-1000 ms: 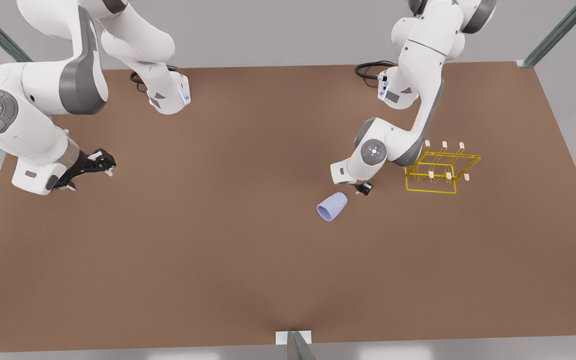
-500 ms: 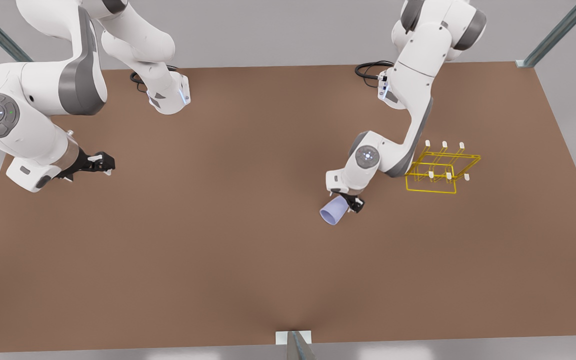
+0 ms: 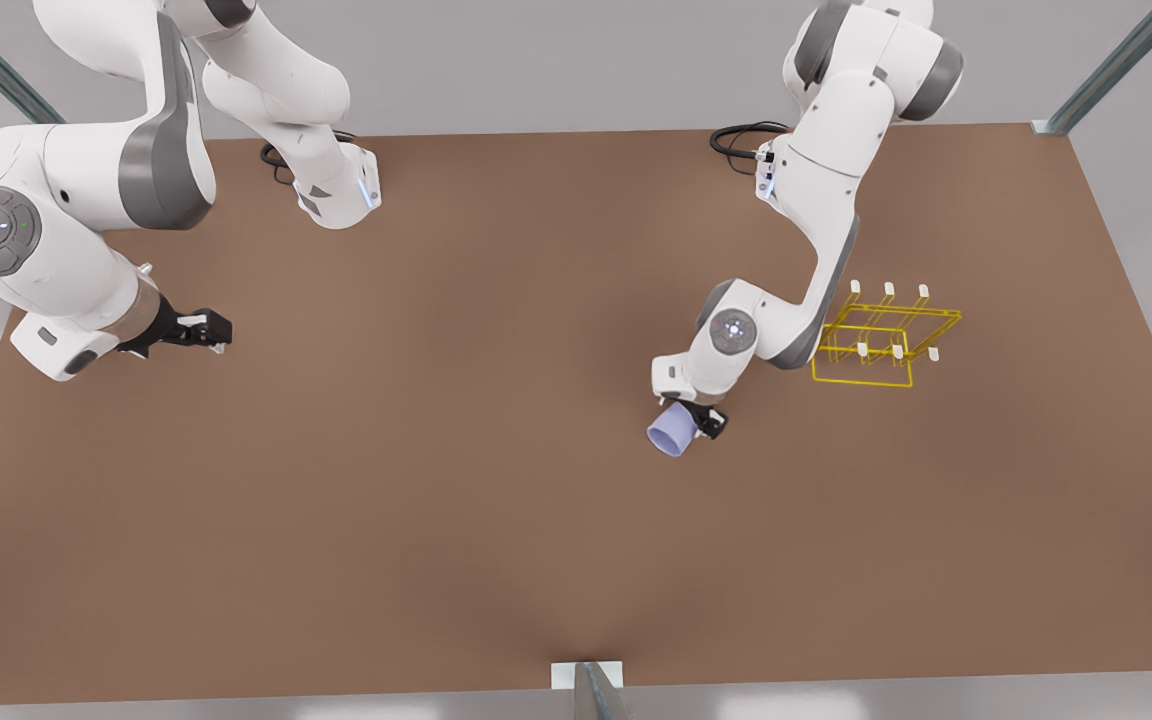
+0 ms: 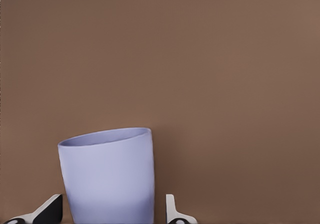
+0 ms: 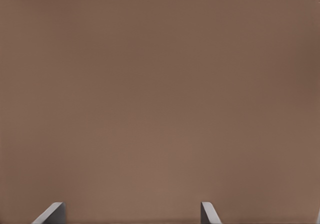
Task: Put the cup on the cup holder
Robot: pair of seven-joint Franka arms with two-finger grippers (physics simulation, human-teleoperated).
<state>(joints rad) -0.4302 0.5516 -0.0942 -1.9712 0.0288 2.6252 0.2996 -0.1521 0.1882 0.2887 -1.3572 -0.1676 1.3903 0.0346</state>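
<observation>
The lavender-blue cup (image 3: 672,434) lies on its side on the brown table, its open mouth turned toward the front edge. My left gripper (image 3: 693,420) reaches down over it on the front view's right. In the left wrist view the cup (image 4: 107,174) sits between the two fingers of the left gripper (image 4: 114,206), which stands open with a narrow gap on each side. The yellow wire cup holder (image 3: 861,383) stands a short way to the front view's right of the cup. My right gripper (image 3: 212,328) waits open at the front view's left, and in its wrist view the right gripper (image 5: 131,210) has bare table between its fingers.
The brown table (image 3: 496,560) stretches wide in front of the cup. The arm bases (image 3: 336,195) stand at the far edge with black cables. A metal post (image 3: 591,690) rises at the middle of the front edge.
My left gripper came down and forward over the cup, straddling it. The cup shifted a little toward the front edge and turned. My right arm drew back slightly.
</observation>
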